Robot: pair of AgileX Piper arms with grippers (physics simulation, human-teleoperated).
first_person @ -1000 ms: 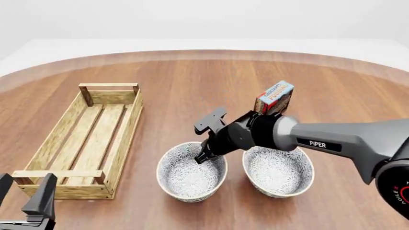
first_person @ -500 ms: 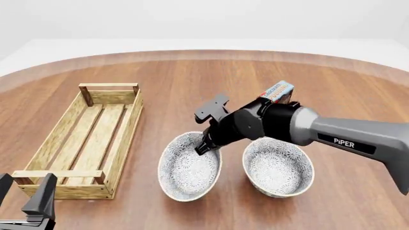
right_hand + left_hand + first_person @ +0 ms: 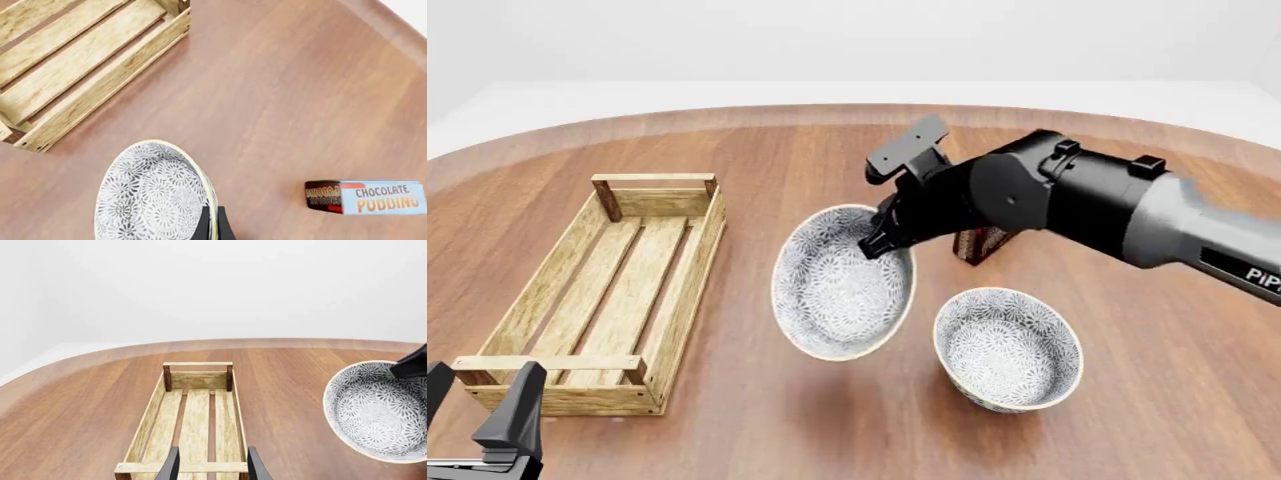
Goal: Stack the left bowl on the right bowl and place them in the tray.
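right gripper (image 3: 878, 243) pinches the left bowl (image 3: 841, 282) up in the air, tipped; stacking on the right bowl (image 3: 1008, 347) at 4 o'clock & tray (image 3: 681, 285) move not done; left gripper (image 3: 481, 415) open, idle.

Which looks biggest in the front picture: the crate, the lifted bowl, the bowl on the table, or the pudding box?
1. Crate, largest.
2. Lifted bowl.
3. Bowl on the table. Unsure: the two bowls may match, since the lifted one is tilted toward the camera.
4. Pudding box, smallest, mostly hidden by the right arm.
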